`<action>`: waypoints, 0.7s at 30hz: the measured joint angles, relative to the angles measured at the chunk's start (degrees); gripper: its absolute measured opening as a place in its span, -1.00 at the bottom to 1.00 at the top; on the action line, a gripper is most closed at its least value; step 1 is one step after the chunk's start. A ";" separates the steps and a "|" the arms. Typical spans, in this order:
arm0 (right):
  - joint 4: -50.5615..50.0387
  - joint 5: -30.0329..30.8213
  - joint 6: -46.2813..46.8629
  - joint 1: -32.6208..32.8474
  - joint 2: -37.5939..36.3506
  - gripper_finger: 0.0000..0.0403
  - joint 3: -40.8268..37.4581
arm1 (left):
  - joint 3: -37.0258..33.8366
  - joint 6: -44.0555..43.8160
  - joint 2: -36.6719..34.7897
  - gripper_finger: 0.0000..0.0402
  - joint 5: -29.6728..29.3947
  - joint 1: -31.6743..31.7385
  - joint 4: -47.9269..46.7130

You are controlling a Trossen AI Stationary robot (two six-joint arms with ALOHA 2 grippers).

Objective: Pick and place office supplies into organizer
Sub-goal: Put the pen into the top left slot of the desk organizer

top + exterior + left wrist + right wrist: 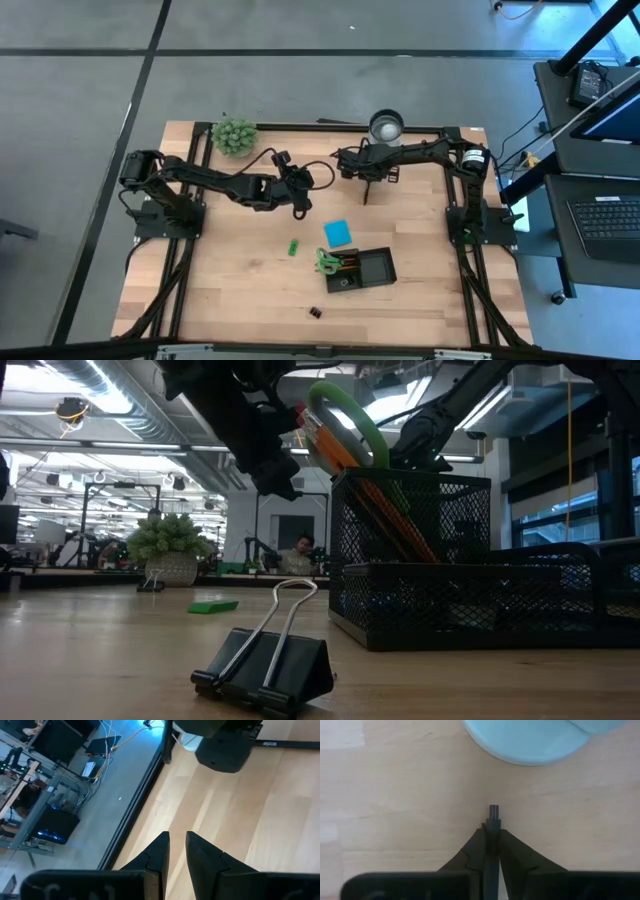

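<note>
A: How many things were out on the table (240, 290)?
B: One organizer (378, 268), low and black, toward the near edge. One pair of green scissors (326, 262) and some orange pencils (345, 455) stood in its left part; I couldn't count the pencils. One blue pad (338, 233) lay just behind it, one green block (294, 247) to the pad's left, and one black clip (314, 313) near the front edge.
A: Anything else?
B: One plant ball (234, 136) at the far left corner and one cup (386, 125) at the far edge.
A: The two grippers?
B: The right gripper (492, 832) was near the cup, its jaws pinched on one black pen (493, 815), whose tip stuck out past them above the wood. The left gripper (177, 847) hovered mid-table with only a narrow gap between its jaws and nothing in them.
</note>
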 joint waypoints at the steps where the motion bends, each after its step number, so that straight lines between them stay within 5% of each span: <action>1: 0.00 0.18 -1.17 0.09 0.00 -0.78 0.00 | 0.00 0.02 0.00 -0.71 -0.03 0.10 0.00; 21: -5.90 -0.19 -22.88 1.38 0.70 -0.82 11.04 | 0.00 0.02 0.00 -0.71 0.33 0.31 -0.04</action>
